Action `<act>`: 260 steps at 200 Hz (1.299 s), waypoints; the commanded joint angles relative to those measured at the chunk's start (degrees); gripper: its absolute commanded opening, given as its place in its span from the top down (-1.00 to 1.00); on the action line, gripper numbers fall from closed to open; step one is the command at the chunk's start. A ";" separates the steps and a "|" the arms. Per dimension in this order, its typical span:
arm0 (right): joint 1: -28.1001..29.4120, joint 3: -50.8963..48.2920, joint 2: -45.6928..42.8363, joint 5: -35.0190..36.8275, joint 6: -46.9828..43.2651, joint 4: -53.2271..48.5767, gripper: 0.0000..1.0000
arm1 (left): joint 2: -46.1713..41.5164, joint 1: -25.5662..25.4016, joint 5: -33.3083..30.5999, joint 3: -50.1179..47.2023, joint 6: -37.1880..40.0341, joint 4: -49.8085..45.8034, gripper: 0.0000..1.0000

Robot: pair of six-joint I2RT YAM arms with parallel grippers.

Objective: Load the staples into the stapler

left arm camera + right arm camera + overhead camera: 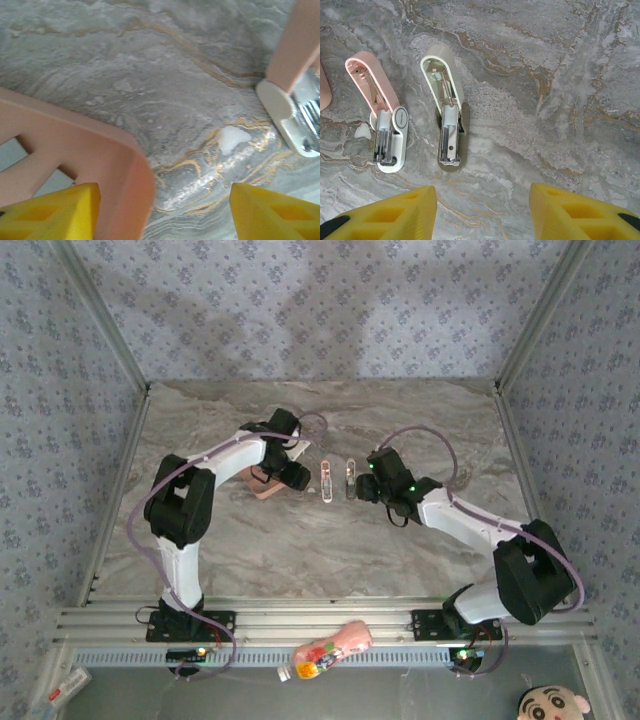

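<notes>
Marble-pattern table [320, 550], both arms reaching in to its centre.

Salmon-pink tray [262, 485] sits left of centre, rigid plastic. In the left wrist view one corner wall of it stands between the left gripper [165, 205] fingers. The jaws are parted wide and not pressing on it, nothing held.

Pink bottle [325, 650] lies on the near ledge between the arm bases. Its label is colourful but the text is too small to read.

Cartoon-face toy [548, 705] at the near right corner, no writing legible.

Pink-and-white stapler [385, 125] lies at table centre, just right of the tray. It is opened flat with the lid swung back and the metal magazine channel facing up.

Just right of it lies a cream stapler [449, 120], opened the same way, beside it and not touching.

Right gripper [482, 200] hovers just right of the pair, jaws about half apart and empty.

Handling, as a judgement: the stapler is very light, hard plastic and steel, and likely to skid on the smooth top. Pin it by the long sides of the white base, keeping clear of the hinge and the open channel.

A small mark on the white base is unreadable.

The staples are likely featherweight and stiff but snap apart easily, so pinch one lightly across the long edges.
</notes>
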 commanded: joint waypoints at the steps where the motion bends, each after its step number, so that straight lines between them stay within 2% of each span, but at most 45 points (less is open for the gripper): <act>1: 0.04 -1.20 -2.16 1.41 -0.47 0.42 -0.05 | 0.12 -1.83 3.02 1.51 3.99 -4.41 -0.35; 83: 0.41 -1.95 -4.44 -0.02 -0.80 0.76 -0.02 | -3.70 -6.19 9.38 -2.54 5.50 -8.22 -0.30; 132: 2.11 -1.34 -5.11 -0.72 -1.01 -0.25 -0.01 | -8.77 -10.02 11.92 -10.01 4.25 -6.21 -0.30; 165: 4.53 0.20 -4.91 -0.12 -1.47 -2.50 0.00 | -13.38 -12.22 12.49 -14.96 0.73 -3.13 -0.30; 187: 6.20 1.60 -4.65 0.24 -1.70 -4.21 0.00 | -18.24 -12.16 12.03 -18.67 -2.75 0.22 -0.32; 222: 9.20 5.65 -2.79 0.01 -1.99 -7.03 0.02 | -28.94 -10.99 6.82 -25.32 -9.81 8.24 -0.44; 260: 13.05 13.53 4.04 -1.37 -3.27 -11.41 0.05 | -41.93 -4.60 1.37 -36.19 -19.61 18.89 -0.56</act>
